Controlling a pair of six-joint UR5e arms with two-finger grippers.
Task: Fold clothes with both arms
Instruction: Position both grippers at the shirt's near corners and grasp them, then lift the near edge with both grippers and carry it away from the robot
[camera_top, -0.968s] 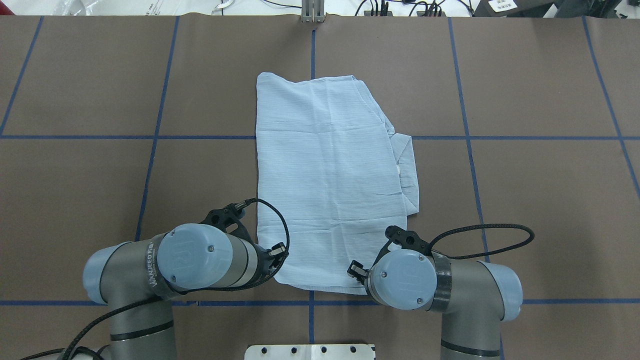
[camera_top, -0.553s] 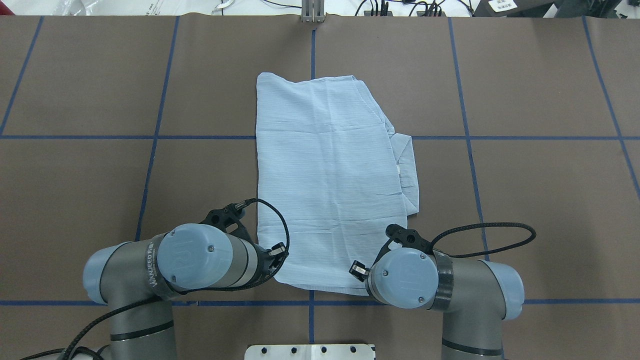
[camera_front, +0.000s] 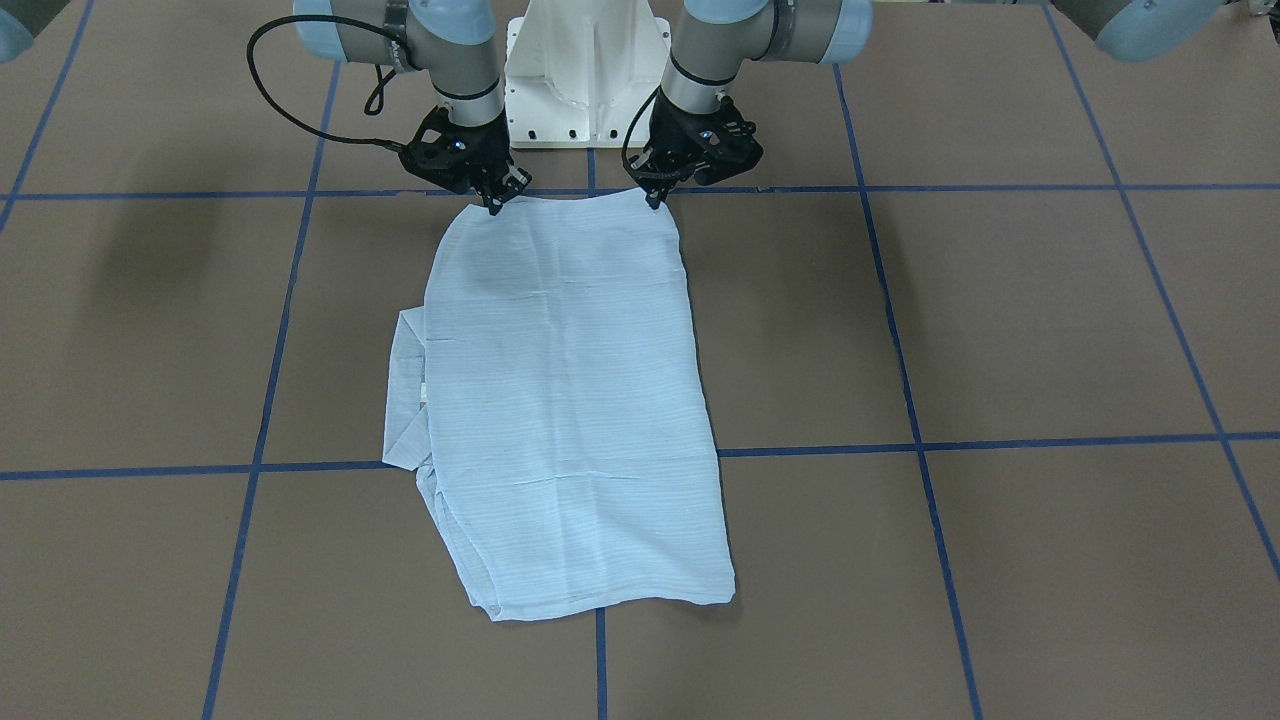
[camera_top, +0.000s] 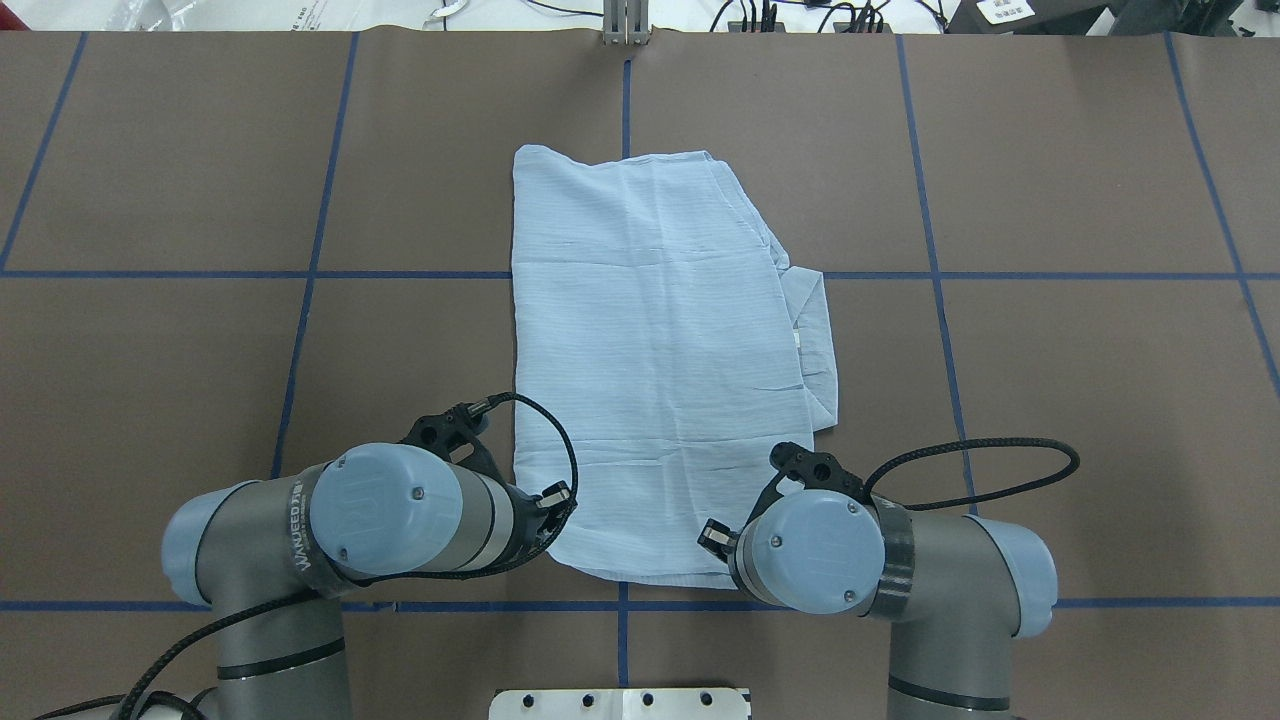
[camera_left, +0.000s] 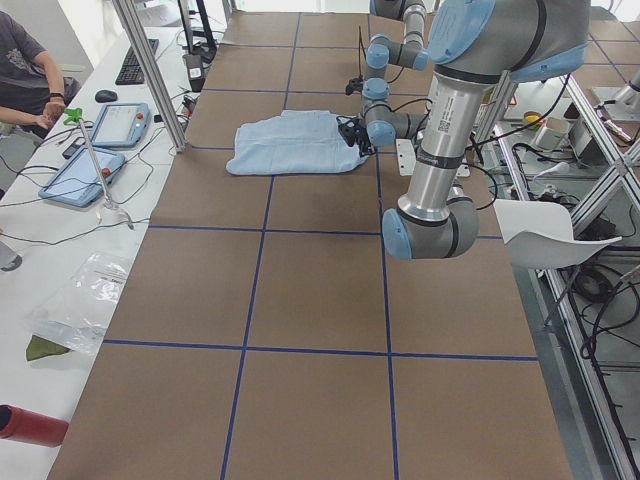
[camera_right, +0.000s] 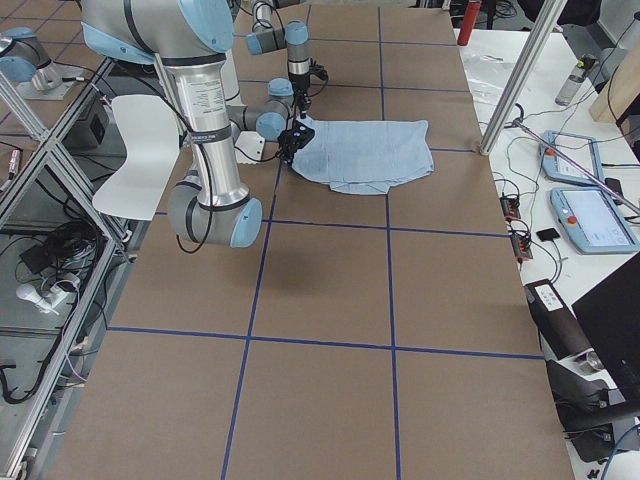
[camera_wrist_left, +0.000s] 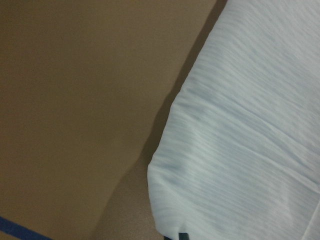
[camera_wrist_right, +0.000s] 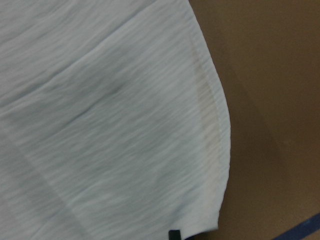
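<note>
Brown gridded table (camera_top: 1100, 400), folded shirt (camera_top: 650, 350), white pedestal (camera_front: 560, 90)

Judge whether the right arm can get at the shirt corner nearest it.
Likely yes: the right pincer sits at that corner of the shirt, nothing lies between, and the left pincer is off at the other corner. Whether it grips, I cannot tell.

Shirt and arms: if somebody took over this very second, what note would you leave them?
Left gripper: looks shut on the shirt at its near left corner.
Right gripper: looks shut on the near right corner.
Shirt lies flat on the table, already folded into a long panel, collar poking out on the right.
Left to do, probably: carry the near edge over to the far end.
</note>
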